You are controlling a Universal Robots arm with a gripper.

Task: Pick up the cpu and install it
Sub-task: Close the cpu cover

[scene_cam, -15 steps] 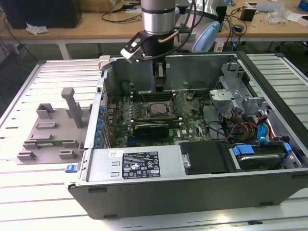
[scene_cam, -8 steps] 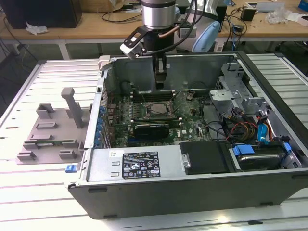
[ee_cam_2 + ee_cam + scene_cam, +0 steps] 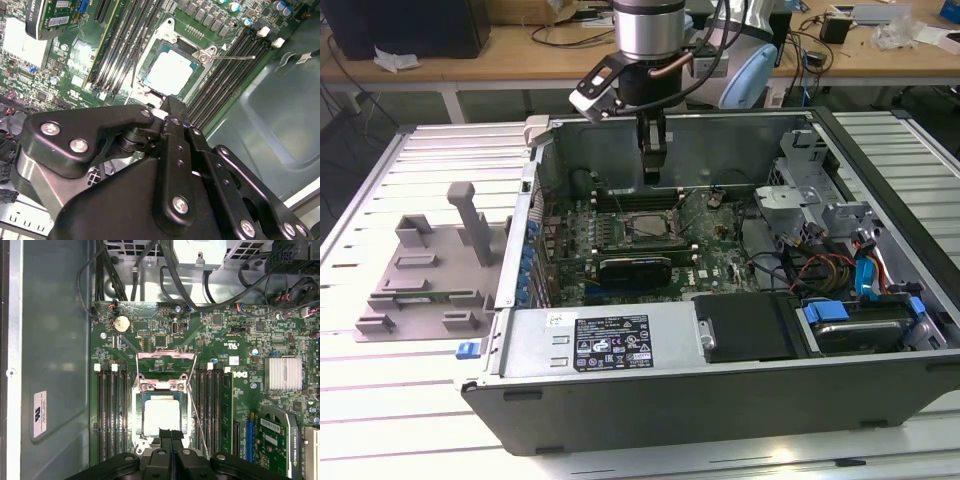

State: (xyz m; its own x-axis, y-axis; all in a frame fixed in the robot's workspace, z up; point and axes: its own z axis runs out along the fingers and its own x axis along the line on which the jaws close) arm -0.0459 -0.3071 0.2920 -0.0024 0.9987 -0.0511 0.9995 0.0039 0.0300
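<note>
We see the chip (image 3: pixel 638 228) lying flat in its square holder on the green board (image 3: pixel 720 262). It is near the middle of the exterior view, inside the open computer box (image 3: pixel 650 400). The robot hand (image 3: pixel 653 168) hangs above the chip. In the first wrist view its two fingers (image 3: pixel 164 436) are pressed together with nothing between them. A grey plastic stand (image 3: pixel 425 265) sits on the table (image 3: pixel 420 400) at the exterior view's left.
</note>
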